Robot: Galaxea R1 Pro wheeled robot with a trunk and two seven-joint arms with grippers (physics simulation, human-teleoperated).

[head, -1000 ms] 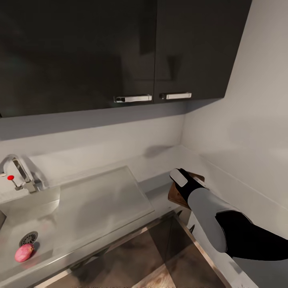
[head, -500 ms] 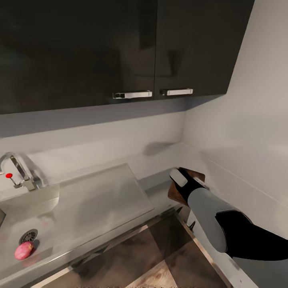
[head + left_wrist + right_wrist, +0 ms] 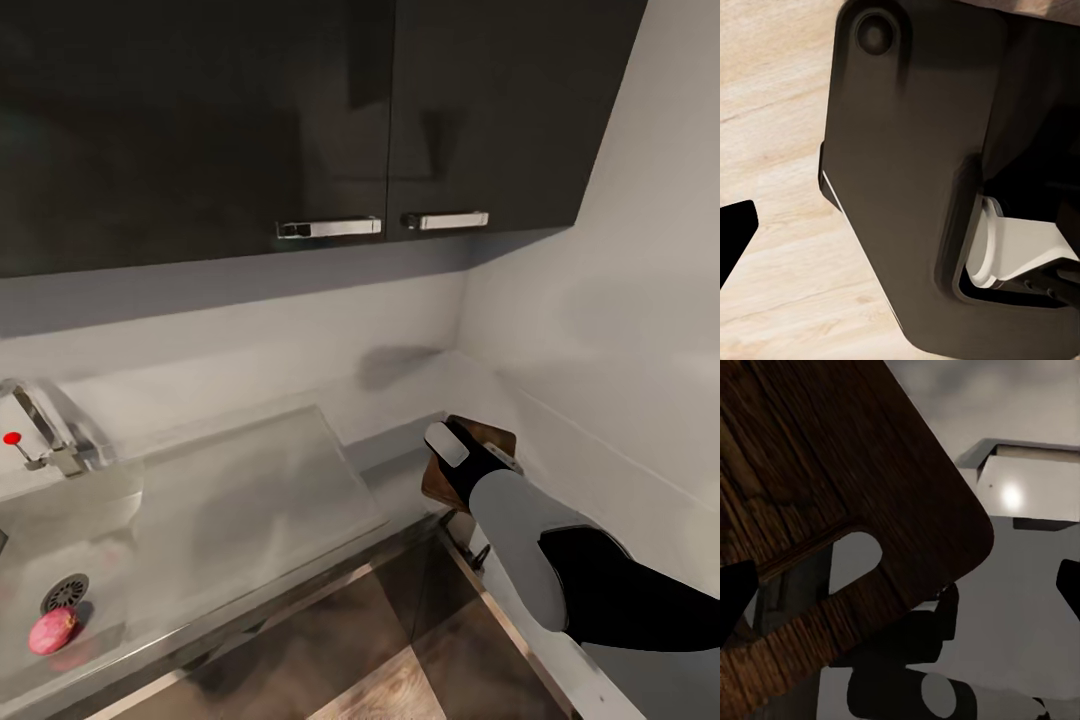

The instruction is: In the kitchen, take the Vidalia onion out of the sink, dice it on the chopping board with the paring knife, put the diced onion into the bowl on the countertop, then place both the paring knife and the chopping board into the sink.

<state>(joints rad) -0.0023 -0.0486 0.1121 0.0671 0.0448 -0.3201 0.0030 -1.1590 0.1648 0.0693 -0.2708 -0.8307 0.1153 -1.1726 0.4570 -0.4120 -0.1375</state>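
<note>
Meanwhile, the chopping board lies on the countertop under the wide-open right hand; only the view has drifted, with the onion left far off in the sink.

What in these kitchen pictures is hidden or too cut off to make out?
- Chopping board, head view: mostly covered by the right gripper; whether the gripper is shut cannot be told.
- Board's far end, right wrist view: cut off by the edge.
- Sink, head view: cut off at the edge beside the onion.
</note>
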